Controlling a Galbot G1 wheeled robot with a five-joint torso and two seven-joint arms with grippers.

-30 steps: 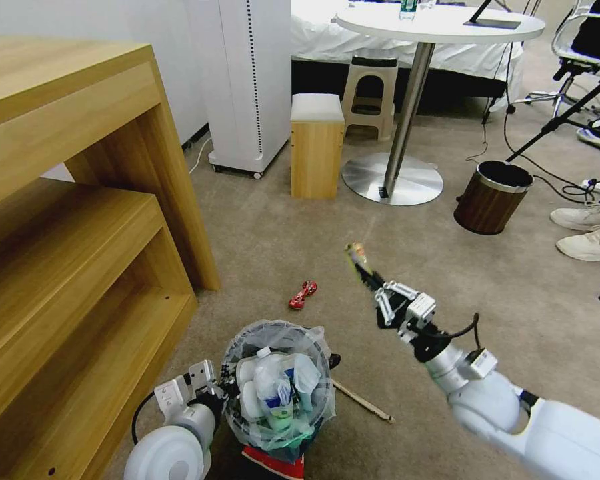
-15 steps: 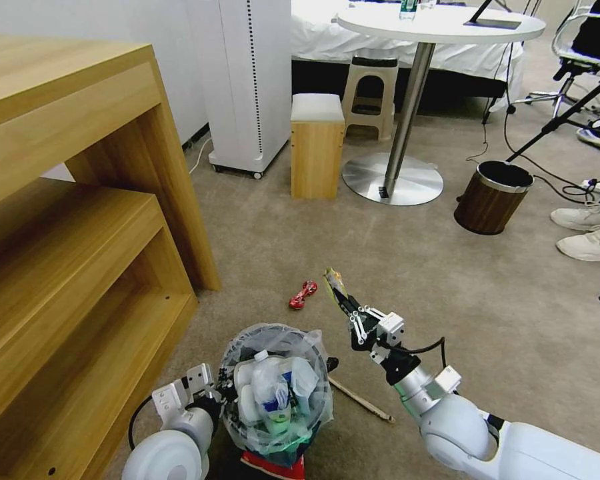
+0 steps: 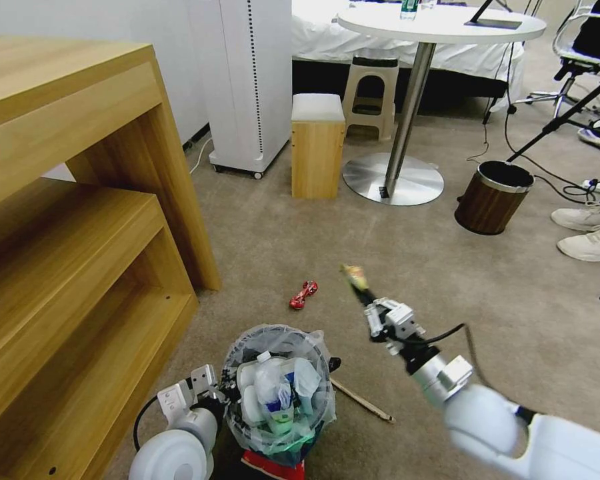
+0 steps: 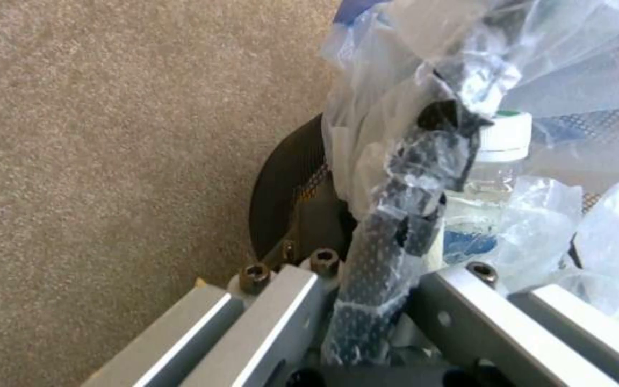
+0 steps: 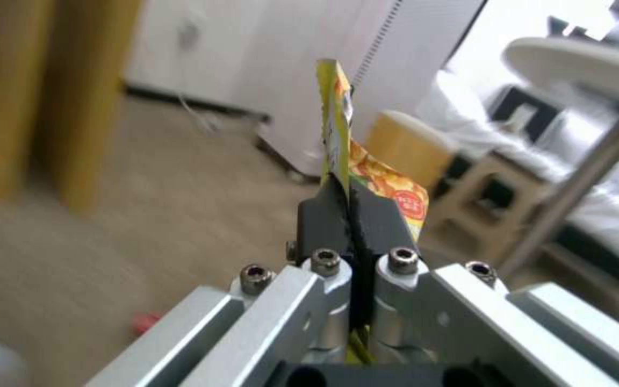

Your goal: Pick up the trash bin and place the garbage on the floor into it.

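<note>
Right gripper (image 3: 365, 297): fingers pinched shut on a yellow-orange wrapper (image 5: 367, 172), held in the air beyond the trash bin (image 3: 279, 393).
Left gripper (image 4: 388, 301): clamped on the trash bin's bag-covered rim.
Trash bin: full, over the beige floor (image 3: 513, 300).
Red wrapper (image 3: 303, 295): on the floor beyond the bin.
Wooden stick (image 3: 360, 401): on the floor right of the bin.

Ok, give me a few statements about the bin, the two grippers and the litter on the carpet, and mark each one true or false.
1. The right gripper is shut on a yellow wrapper. True.
2. The left gripper grips the trash bin by its rim. True.
3. The trash bin is empty. False: bottles and other litter fill it.
4. The red wrapper lies inside the bin. False: it lies on the floor.
5. A wooden stick lies on the floor beside the bin. True.
</note>
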